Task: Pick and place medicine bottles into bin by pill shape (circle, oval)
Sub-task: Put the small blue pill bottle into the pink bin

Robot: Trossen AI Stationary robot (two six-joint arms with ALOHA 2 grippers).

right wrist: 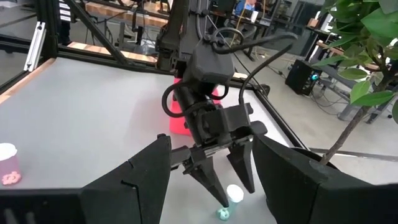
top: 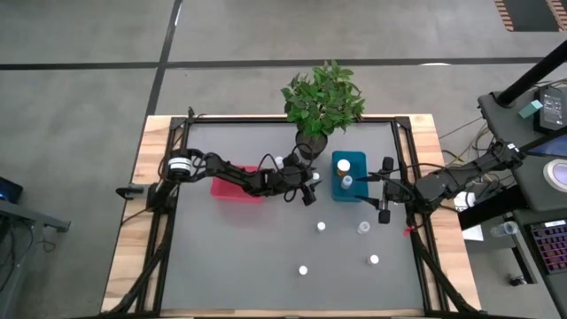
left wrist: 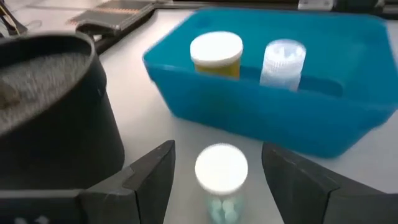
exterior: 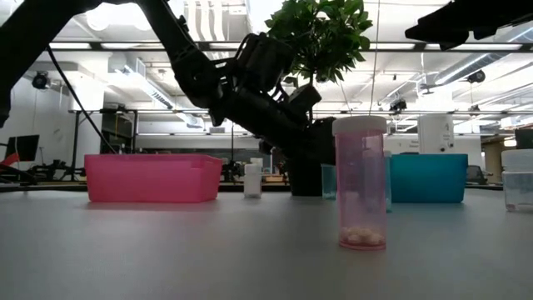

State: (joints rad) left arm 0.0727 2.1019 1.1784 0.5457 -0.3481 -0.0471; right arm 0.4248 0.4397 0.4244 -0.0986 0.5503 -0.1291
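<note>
left gripper over a bottle by the teal bin; right gripper waiting, open.

left gripper [top: 309, 189]: jaws spread, straddling a white-capped bottle [left wrist: 221, 180] standing on the worktop [top: 239, 257], not touching it, nothing held; just beside plant pot [left wrist: 50, 112] and teal bin [top: 349, 177]. right gripper [top: 386, 189]: open, empty, at the teal bin's right edge. teal bin: two bottles inside, one orange-tinted [left wrist: 216, 55], one clear [left wrist: 282, 61]. red bin [top: 232, 187]: left of pot, partly under left arm. loose bottles on the worktop: four in front of bins [top: 321, 227] [top: 363, 228] [top: 303, 270] [top: 374, 260]; low view, one pinkish, upright, pills at bottom [exterior: 361, 183].
</note>
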